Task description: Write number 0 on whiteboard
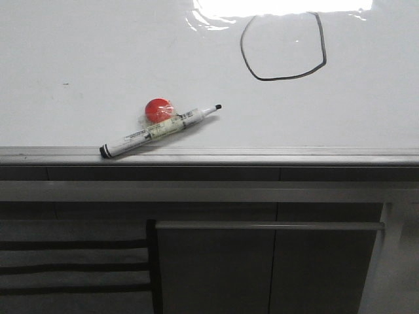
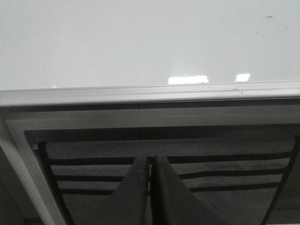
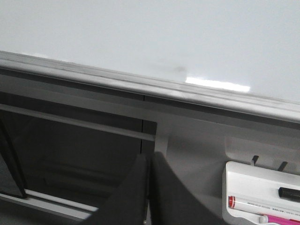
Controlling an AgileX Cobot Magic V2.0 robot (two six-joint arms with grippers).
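Observation:
The number 0 (image 1: 283, 47) is a thin black lopsided loop on the whiteboard (image 1: 78, 52) at the far right, its top lost in a bright glare. A white marker (image 1: 159, 131) with a black tip and a red round knob taped to it lies uncapped on the board near its grey edge rail (image 1: 262, 156). Neither gripper shows in the front view. My left gripper (image 2: 151, 161) is shut and empty, below the board's rail (image 2: 140, 92). My right gripper (image 3: 149, 161) is shut and empty, also below the rail (image 3: 140, 86).
Grey cabinet fronts (image 1: 216, 268) with a long bar handle (image 1: 268, 226) stand below the board. A dark slatted panel (image 1: 72, 265) is at the lower left. A white tray (image 3: 262, 194) with a red-capped and a pink marker hangs at the right in the right wrist view.

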